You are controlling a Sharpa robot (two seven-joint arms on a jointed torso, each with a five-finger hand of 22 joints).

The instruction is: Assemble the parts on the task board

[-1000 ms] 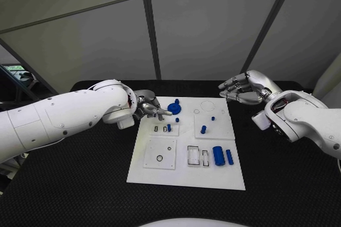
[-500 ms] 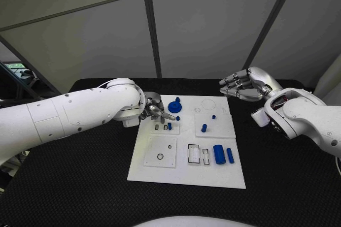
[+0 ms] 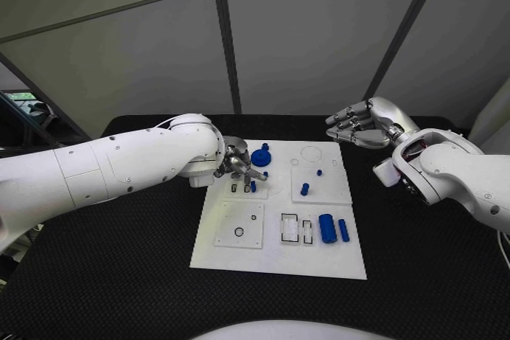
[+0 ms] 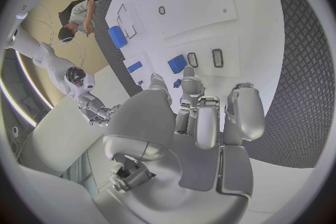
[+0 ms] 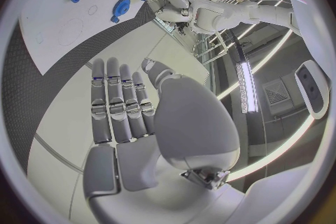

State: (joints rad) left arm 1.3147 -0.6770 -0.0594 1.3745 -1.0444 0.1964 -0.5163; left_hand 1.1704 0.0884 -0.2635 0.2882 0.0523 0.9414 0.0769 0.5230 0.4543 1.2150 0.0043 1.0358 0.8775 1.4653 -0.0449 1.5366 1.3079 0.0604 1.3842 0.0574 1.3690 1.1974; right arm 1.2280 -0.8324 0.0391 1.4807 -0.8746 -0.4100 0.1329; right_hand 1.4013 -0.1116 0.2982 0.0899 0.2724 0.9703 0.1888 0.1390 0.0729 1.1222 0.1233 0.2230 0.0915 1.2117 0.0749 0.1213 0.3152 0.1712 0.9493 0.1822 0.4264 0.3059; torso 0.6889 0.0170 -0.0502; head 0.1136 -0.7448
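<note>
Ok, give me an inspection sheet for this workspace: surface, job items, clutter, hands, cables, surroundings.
Surface: black table, textured.
Job's things: white task board at the middle; blue parts on it, including a round part at the far end and two cylinders lying near the right edge.
Clutter: nothing seen.
Hands: left hand over the board's far left corner, fingers curled, hold cannot be told; right hand raised past the far right corner, holds nothing.
Cables: nothing seen.
Surroundings: grey panelled wall behind.
</note>
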